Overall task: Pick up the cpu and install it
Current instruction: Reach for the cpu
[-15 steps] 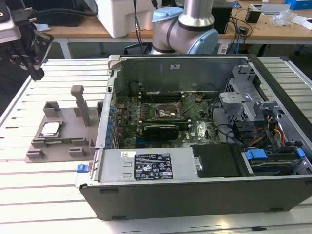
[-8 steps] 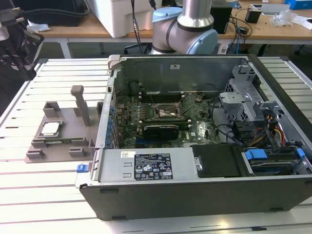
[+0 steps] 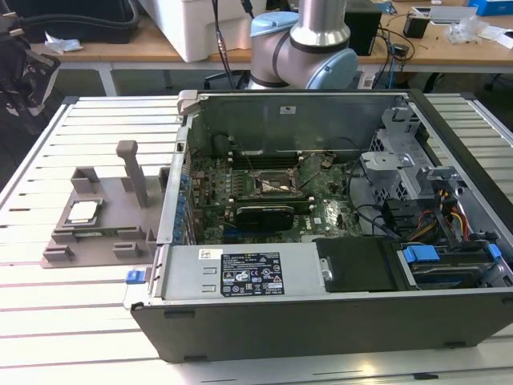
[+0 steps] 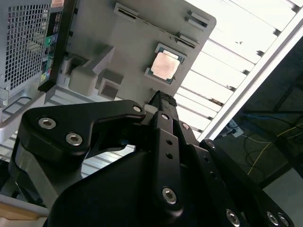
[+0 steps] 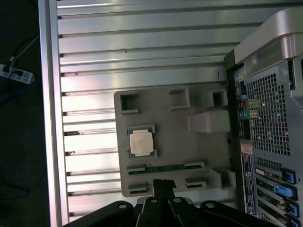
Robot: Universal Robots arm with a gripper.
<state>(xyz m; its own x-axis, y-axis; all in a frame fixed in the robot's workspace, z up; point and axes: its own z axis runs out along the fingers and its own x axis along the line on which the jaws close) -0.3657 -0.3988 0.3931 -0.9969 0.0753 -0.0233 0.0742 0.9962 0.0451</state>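
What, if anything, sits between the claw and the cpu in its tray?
A green memory stick does. In the first wrist view the cpu lies uncovered in its recess on the grey tray, and only the tray's own surface and the memory stick in its holders show between it and the claw.

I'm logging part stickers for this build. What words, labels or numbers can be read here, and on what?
Nothing can be read.
Black label on the power supply: print too small to read.
White sticker beside it: too small to read.
Stickers on the computer case rear: blurred, unreadable.
cpu on the grey tray: no legible marking.
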